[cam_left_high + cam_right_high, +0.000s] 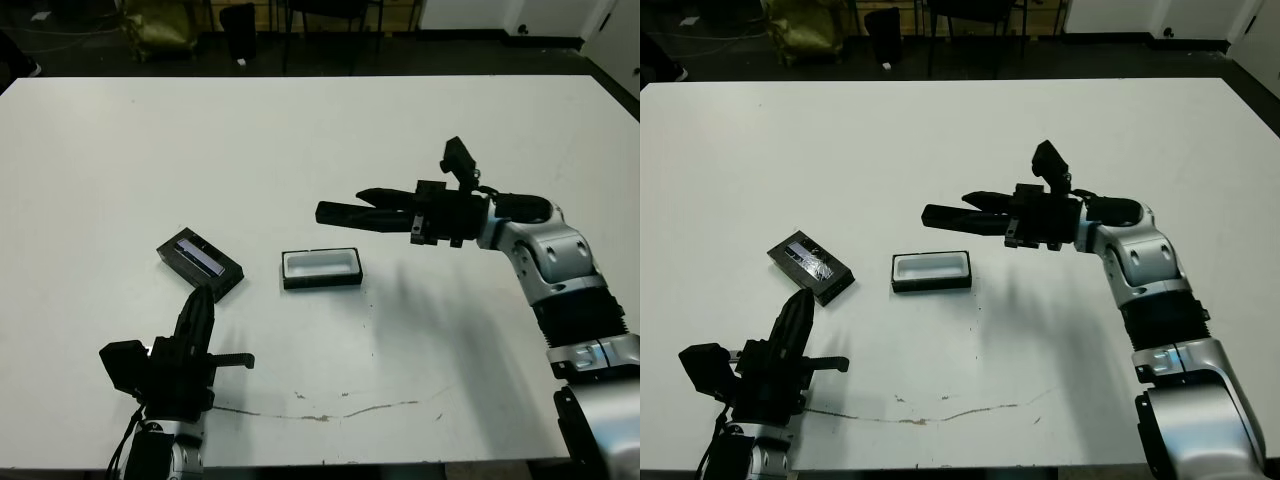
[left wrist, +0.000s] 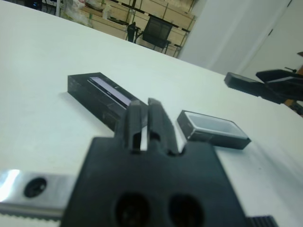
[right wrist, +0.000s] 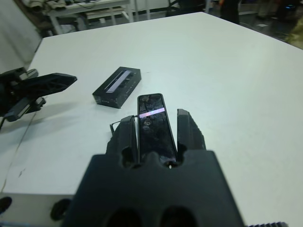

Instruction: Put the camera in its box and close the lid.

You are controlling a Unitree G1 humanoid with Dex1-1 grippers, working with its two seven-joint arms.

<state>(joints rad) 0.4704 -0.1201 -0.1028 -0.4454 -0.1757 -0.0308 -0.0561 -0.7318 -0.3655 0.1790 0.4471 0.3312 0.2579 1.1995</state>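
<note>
Right wrist view shows the right gripper [image 3: 156, 127] holding the camera [image 3: 154, 126] between its two fingers. The camera lies flat along the fingers and sticks out past their tips. A thin bright line crosses its dark top.

From the head, the right gripper [image 1: 345, 212] hangs in the air above the table [image 1: 300, 130], up over the box [image 1: 321, 268]. The camera pokes out toward the robot's left. It is not touching the box.

The box sits on the table with its white inside facing up. Nothing is in it.

The lid [image 1: 200, 263] lies flat on the table near the box, on the robot's left of it, with a gap between them. It is turned at a slant. Its shiny strip faces up.

The left gripper [image 1: 196, 318] is low at the near edge of the table, closer to the robot than the lid. Its fingers [image 2: 152, 118] are close together, with only a thin slit between them, and they hold nothing. They point toward the lid and the box.
</note>
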